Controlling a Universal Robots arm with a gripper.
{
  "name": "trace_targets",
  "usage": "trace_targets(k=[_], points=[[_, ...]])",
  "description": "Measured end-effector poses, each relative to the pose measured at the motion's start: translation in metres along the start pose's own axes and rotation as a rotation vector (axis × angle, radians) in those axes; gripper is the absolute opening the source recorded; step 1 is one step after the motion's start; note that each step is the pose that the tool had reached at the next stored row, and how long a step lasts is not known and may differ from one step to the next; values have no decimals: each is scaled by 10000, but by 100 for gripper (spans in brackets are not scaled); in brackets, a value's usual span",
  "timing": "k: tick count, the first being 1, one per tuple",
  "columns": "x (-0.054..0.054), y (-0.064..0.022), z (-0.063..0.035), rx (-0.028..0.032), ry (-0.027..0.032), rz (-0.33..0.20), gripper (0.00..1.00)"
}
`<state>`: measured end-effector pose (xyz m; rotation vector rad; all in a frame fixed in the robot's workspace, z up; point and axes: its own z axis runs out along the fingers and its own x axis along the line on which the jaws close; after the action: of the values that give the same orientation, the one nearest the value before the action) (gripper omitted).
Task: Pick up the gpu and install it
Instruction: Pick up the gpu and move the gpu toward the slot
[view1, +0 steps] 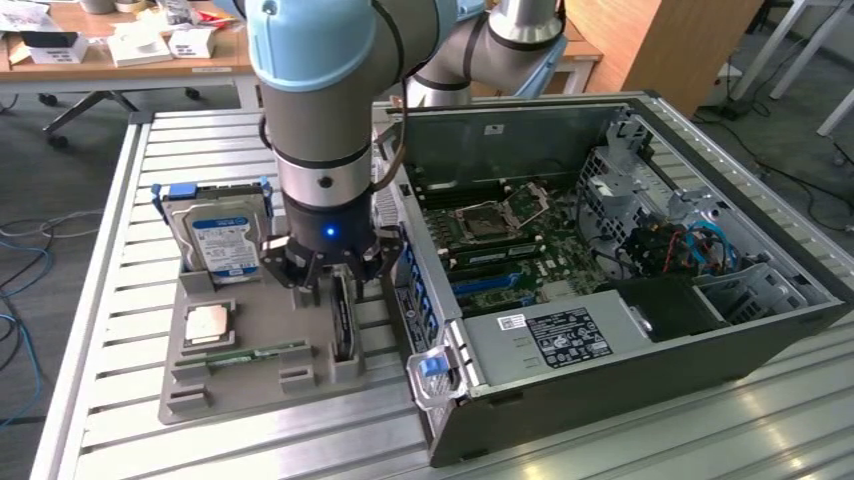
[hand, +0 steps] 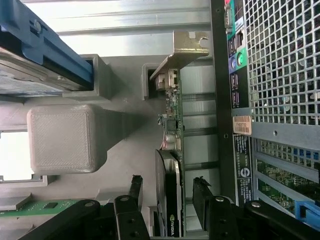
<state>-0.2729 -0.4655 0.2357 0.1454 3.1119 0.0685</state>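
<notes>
The gripper (view1: 331, 277) is open, one finger on each side of the card (hand: 170, 150). The card stands on edge in the grey tray (view1: 254, 385) beside the computer (view1: 747, 335), not lifted or put in yet

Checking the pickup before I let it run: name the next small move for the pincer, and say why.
Probably close the pincer on the gpu: its open fingers straddle the card, which stands on edge in the grey holder.
</notes>
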Motion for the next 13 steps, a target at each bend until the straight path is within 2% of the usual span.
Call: trace_targets(k=[13], points=[[2, -3, 65, 2, 2, 0, 53]])
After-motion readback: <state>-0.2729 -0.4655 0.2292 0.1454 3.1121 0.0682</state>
